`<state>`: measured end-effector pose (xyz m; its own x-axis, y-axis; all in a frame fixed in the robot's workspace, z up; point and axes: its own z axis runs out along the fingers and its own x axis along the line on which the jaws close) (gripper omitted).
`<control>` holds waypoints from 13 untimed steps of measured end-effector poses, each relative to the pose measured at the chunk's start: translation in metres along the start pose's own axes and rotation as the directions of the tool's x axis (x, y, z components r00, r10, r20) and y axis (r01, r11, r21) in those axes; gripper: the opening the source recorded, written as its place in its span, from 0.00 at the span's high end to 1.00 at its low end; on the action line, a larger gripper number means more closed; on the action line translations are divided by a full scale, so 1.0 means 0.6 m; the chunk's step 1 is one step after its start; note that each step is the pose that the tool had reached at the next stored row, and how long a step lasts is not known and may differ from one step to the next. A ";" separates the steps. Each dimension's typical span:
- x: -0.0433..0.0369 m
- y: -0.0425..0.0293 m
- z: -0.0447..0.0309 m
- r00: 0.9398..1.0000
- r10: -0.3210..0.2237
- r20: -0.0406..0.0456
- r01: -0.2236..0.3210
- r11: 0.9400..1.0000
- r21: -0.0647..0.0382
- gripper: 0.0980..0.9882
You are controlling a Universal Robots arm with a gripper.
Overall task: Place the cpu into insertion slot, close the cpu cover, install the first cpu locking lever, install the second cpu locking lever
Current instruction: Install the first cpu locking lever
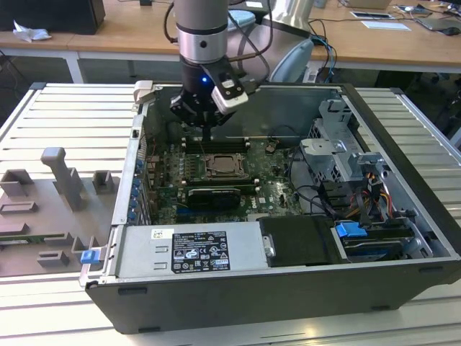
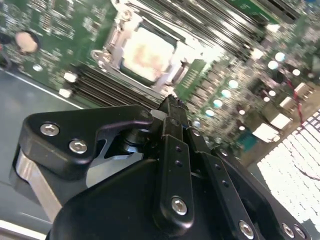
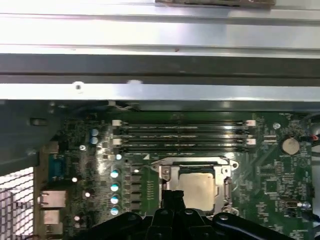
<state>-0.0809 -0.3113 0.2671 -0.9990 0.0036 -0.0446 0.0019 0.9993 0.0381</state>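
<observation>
Cpu [image 3: 197, 186] sits in slot [image 3: 231, 197] with cover [image 3: 165, 172] seemingly down over it, hand [image 3: 172, 199] pinched narrow, empty, just beside cpu's edge; locking likely needs slow pressing on cover metal, never cpu face.

- We note an open dark computer case [image 1: 238, 310] on a slatted table [image 1: 65, 108].
- Silver power supply [image 1: 144, 252] along its near wall.
- We see black memory slots [image 3: 182, 136] and a coin battery [image 3: 290, 145] on the green board [image 3: 270, 185].
- Grey fixtures [image 1: 61, 180] stand at the exterior view's left.
</observation>
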 end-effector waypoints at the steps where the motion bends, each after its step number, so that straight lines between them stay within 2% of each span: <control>1: 0.011 0.000 0.000 1.000 0.000 0.000 0.000 1.000 0.000 0.99; 5: 0.039 0.001 -0.001 1.000 -0.001 0.000 0.001 1.000 0.000 0.99; 9: 0.053 0.007 0.004 1.000 -0.003 0.000 0.003 1.000 0.000 0.99; 12: 0.055 0.019 0.008 1.000 -0.005 0.000 0.005 1.000 0.000 0.99; 13: 0.055 0.031 0.010 1.000 -0.013 0.000 0.013 1.000 -0.001 0.99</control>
<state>-0.1136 -0.2926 0.2604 -0.9990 -0.0091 -0.0445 -0.0108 0.9992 0.0380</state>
